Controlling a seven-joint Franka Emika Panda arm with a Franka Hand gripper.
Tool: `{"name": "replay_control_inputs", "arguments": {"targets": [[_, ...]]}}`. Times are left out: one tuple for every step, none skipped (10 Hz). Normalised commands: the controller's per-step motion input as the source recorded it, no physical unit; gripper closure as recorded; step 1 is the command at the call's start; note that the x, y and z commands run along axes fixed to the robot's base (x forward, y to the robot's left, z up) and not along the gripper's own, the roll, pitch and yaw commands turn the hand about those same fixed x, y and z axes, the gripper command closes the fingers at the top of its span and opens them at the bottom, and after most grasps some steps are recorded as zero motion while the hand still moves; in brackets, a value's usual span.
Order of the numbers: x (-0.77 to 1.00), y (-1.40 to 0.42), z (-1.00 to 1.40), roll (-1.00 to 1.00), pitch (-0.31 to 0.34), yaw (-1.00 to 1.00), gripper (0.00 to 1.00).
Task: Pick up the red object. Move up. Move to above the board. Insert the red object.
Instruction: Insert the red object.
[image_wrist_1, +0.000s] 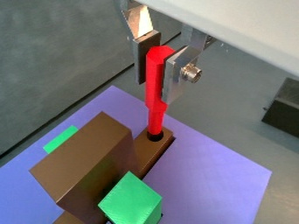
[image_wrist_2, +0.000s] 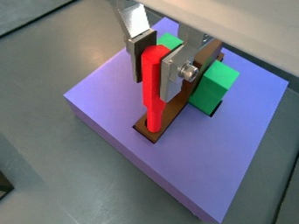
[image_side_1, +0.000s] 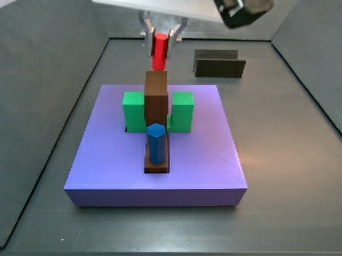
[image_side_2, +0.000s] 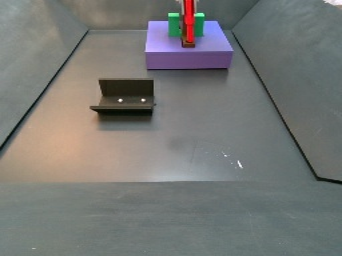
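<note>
My gripper (image_wrist_1: 159, 63) is shut on the red object (image_wrist_1: 155, 92), a thin upright peg. It holds the peg by the upper part, over the board (image_wrist_1: 222, 179), a lavender slab. The peg's lower end sits at a dark hole in the brown base strip (image_wrist_1: 156, 149) on the board. The other wrist view shows the same: the gripper (image_wrist_2: 156, 63), the red peg (image_wrist_2: 152, 94), the board (image_wrist_2: 111, 105). In a side view the gripper (image_side_1: 162, 36) holds the peg (image_side_1: 162, 48) behind the brown upright block (image_side_1: 156, 93) on the board (image_side_1: 107, 160). The peg (image_side_2: 189, 22) and board (image_side_2: 201, 56) are far off in the other.
A blue peg (image_side_1: 156, 143) stands in the brown strip at the board's near side. Green blocks (image_side_1: 135, 110) flank the brown block. The dark fixture (image_side_2: 124, 95) stands on the grey floor away from the board, also seen in the other side view (image_side_1: 219, 65).
</note>
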Motion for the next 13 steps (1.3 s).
{"name": "replay_control_inputs", "arguments": {"targets": [[0.07, 0.00, -0.24, -0.06, -0.023, -0.05, 1.00], [0.06, -0.01, -0.13, -0.06, -0.006, -0.01, 1.00], [0.17, -0.09, -0.07, -0.04, 0.000, 0.00, 1.00], [0.27, -0.03, -0.13, -0.01, 0.000, -0.09, 1.00], [0.24, 0.00, -0.23, 0.00, 0.000, -0.10, 1.00], [0.04, 0.03, -0.32, 0.00, 0.000, -0.08, 1.00], [0.00, 0.05, -0.39, 0.00, 0.000, -0.05, 1.00], [0.00, 0.09, -0.50, 0.00, 0.000, -0.04, 1.00], [0.00, 0.07, -0.51, 0.00, 0.000, -0.05, 1.00], [-0.05, 0.05, -0.48, 0.00, 0.000, -0.06, 1.00], [-0.01, 0.00, -0.52, 0.00, 0.000, -0.07, 1.00], [-0.10, 0.07, -0.33, -0.07, 0.000, -0.13, 1.00], [-0.43, 0.04, -0.01, -0.07, -0.037, -0.09, 1.00]]}}
